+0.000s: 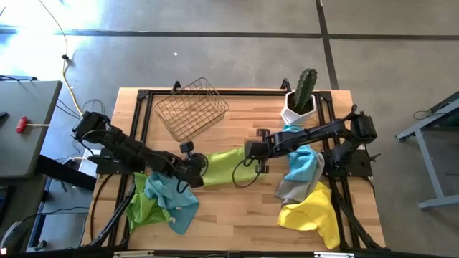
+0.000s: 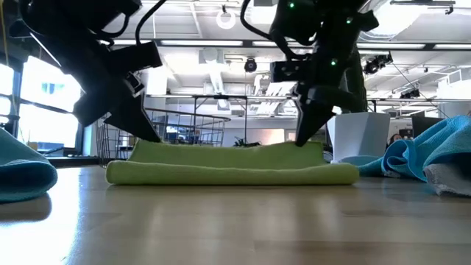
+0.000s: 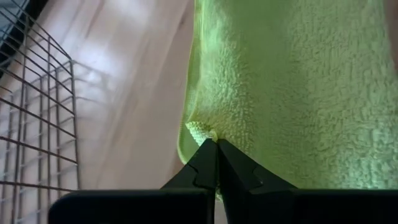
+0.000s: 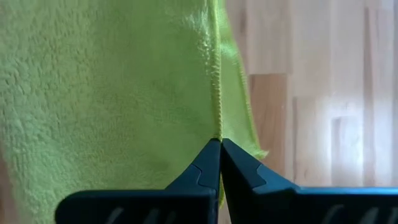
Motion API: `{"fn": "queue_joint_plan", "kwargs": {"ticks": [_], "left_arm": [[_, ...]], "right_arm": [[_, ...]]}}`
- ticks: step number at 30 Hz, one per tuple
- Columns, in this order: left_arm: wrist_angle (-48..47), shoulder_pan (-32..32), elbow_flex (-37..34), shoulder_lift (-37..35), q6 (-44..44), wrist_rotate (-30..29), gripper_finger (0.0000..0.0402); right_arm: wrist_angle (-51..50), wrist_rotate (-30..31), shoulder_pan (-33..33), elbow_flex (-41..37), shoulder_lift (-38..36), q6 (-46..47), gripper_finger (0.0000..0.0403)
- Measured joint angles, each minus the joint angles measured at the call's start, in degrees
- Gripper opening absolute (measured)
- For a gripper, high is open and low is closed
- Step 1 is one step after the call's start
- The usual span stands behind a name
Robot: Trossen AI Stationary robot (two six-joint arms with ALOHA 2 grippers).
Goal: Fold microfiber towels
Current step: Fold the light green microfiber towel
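Note:
A lime green towel (image 1: 224,165) lies folded in a long band across the middle of the table; it also shows in the low view (image 2: 232,163). My left gripper (image 1: 199,172) is shut on its left end. My right gripper (image 1: 249,155) is shut on its right end. A second lime green towel (image 1: 141,207) and a light blue towel (image 1: 174,198) lie heaped at the near left. Another light blue towel (image 1: 304,159), a grey towel (image 1: 294,188) and a yellow towel (image 1: 313,213) lie piled at the right. My left gripper pinches the towel's top layer at a corner of its left end (image 3: 200,131) between its two fingertips, slanting down from the left. The towel's lower layer lies on the table. My right gripper pinches the hemmed edge of the towel's top layer (image 4: 217,127) at its right end between its two fingertips, slanting down from the right. The layer rises a little to the fingers (image 2: 307,144); the rest lies on the table.
A wire basket (image 1: 191,109) stands at the far middle left. A white pot with a cactus (image 1: 302,99) stands at the far right. Bare wood shows at the near middle (image 1: 237,215).

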Motion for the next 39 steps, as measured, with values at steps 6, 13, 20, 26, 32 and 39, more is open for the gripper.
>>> {"fn": "queue_joint_plan", "kwargs": {"ticks": [6, 13, 20, 26, 32, 39], "left_arm": [[0.2, 0.2, -0.1, 1.8, 5.3, -1.6, 0.0000], [0.1, 0.2, -0.1, 3.2, 6.9, -6.9, 0.0000], [0.0, 0.2, -0.1, 3.2, 8.1, -8.3, 0.0000], [0.0, 0.2, -0.1, 3.2, 8.3, -9.4, 0.0000], [-0.2, 0.2, -0.2, 3.2, 6.7, -8.6, 0.0012], [-0.5, 0.4, -0.2, 3.2, 6.2, -8.3, 0.0105]], "right_arm": [[2.3, -0.2, -1.4, 0.0, 0.0, -3.2, 0.0019], [2.5, -0.6, -3.0, 0.0, 0.0, -3.5, 0.0043], [2.5, -2.8, -3.2, 0.0, 0.0, -3.1, 0.0082], [2.7, -3.5, -3.2, 0.0, 0.3, -0.1, 0.0105], [3.3, -3.5, -2.7, 0.0, 1.4, 0.6, 0.0110], [2.7, -4.6, -1.2, 0.0, 1.4, 3.2, 0.0110]]}}
